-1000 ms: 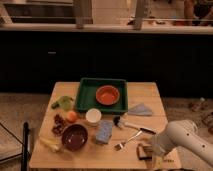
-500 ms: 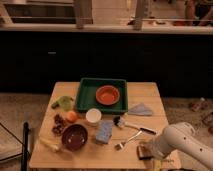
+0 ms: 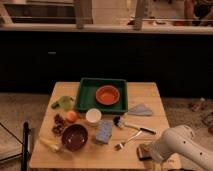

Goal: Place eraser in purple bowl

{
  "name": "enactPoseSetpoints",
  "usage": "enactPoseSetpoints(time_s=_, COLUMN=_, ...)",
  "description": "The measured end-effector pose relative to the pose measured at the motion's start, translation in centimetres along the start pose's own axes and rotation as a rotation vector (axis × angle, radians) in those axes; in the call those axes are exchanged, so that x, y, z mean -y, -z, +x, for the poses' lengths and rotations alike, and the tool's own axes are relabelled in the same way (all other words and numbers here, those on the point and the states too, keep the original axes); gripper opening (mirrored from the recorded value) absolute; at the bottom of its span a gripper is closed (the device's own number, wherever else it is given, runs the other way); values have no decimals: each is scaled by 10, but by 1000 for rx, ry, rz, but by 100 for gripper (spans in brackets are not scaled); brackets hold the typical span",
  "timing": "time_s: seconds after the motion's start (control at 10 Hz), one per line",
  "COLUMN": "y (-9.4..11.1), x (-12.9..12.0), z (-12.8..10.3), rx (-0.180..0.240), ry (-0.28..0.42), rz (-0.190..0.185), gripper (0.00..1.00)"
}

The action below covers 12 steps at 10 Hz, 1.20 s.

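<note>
Eraser point(image 3: 143, 150) at the front right edge of the wooden table point(image 3: 65, 91), with the gripper point(image 3: 149, 154) right at it

It lies dark and flat, partly hidden by the white arm point(image 3: 177, 145) reaching in from the lower right; I cannot tell whether the gripper is apart or clamped on it. The purple bowl point(image 3: 75, 137) sits well apart at the front left, beside the blue-grey sponge point(image 3: 104, 131), with a fork point(image 3: 128, 139) and a brush point(image 3: 131, 125) between sponge and eraser
</note>
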Motion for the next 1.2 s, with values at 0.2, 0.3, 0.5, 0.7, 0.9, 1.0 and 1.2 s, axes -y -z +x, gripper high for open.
enactPoseSetpoints(time_s=0.2, y=9, x=5, z=0, rx=13, ry=11, rz=20, gripper=80)
enactPoseSetpoints(time_s=0.3, y=11, x=11, z=0, rx=23, ry=16, rz=26, gripper=80)
enactPoseSetpoints(time_s=0.5, y=13, x=19, z=0, rx=36, ry=22, rz=28, gripper=80)
enactPoseSetpoints(time_s=0.7, y=14, x=29, z=1, rx=52, ry=26, rz=31, gripper=80)
enactPoseSetpoints(time_s=0.9, y=13, x=35, z=6, rx=68, ry=21, rz=32, gripper=80)
enactPoseSetpoints(time_s=1.0, y=13, x=37, z=9, rx=74, ry=20, rz=31, gripper=80)
enactPoseSetpoints(time_s=1.2, y=12, x=40, z=15, rx=82, ry=20, rz=33, gripper=72)
